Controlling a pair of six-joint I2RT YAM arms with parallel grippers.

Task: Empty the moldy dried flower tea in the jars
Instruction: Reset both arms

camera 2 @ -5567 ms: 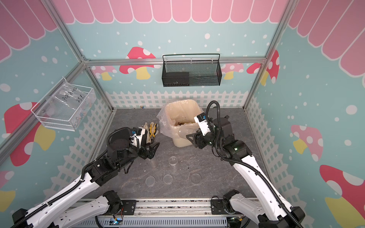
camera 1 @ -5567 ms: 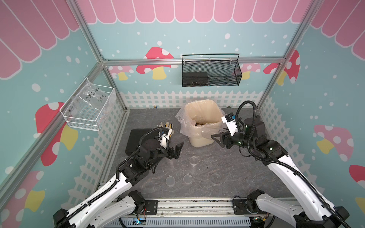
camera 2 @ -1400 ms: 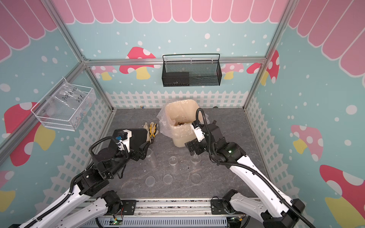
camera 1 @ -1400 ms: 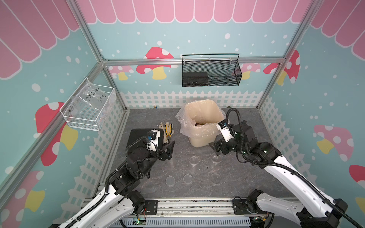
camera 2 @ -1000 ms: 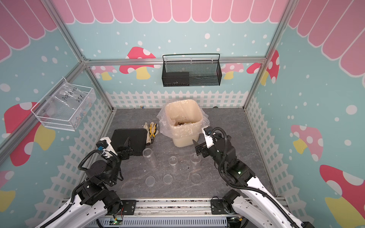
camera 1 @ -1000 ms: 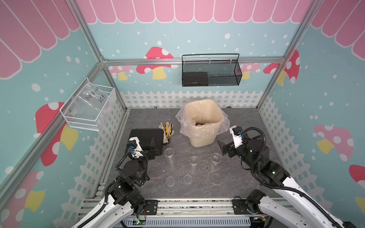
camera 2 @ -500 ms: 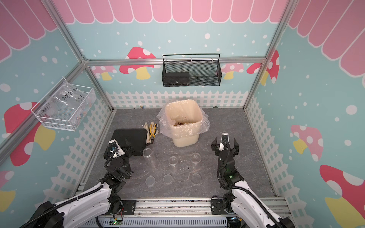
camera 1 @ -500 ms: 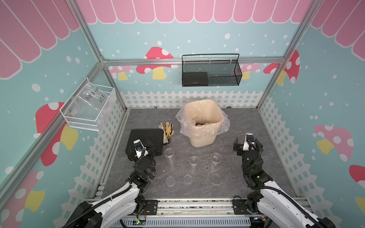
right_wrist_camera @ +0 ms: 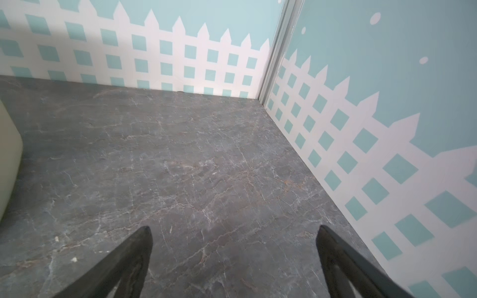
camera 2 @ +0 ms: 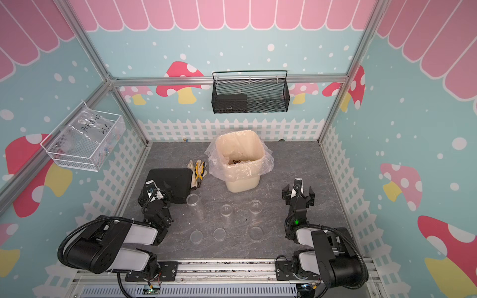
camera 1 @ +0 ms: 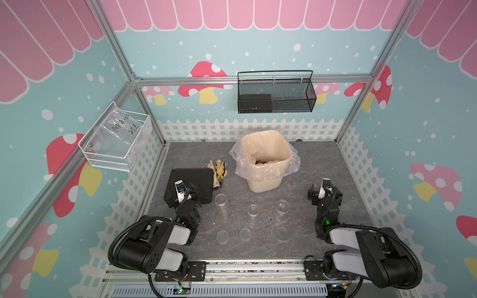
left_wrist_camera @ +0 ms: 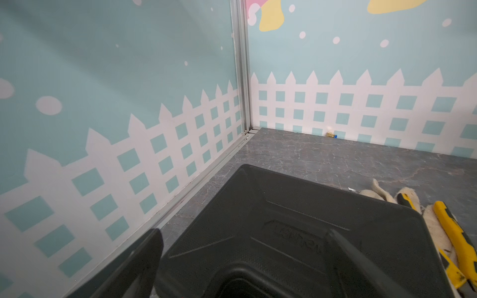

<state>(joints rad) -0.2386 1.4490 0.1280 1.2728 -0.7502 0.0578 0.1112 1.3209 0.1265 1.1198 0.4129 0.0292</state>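
Jars [camera 1: 253,210]: three clear plastic cylinders, upright and uncapped, in a row on the grey marbled counter [camera 1: 296,160], with round lids [camera 1: 245,234] lying flat before them. Reddish-brown tea [camera 1: 262,162] lies in the bag-lined cream bin [camera 1: 263,180] behind. Left hand [left_wrist_camera: 244,232] and right hand [camera 2: 297,192] flank the row without touching it, fingers spread, holding nothing.

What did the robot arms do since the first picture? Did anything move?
Both arms pulled back toward the front. The left tool moved away from the tall jar, still standing by the black case; the right tool let go of the right jar, now standing in front of the bin. Both tools are open and empty. The middle jar, three lids, bin and gloves stayed put.
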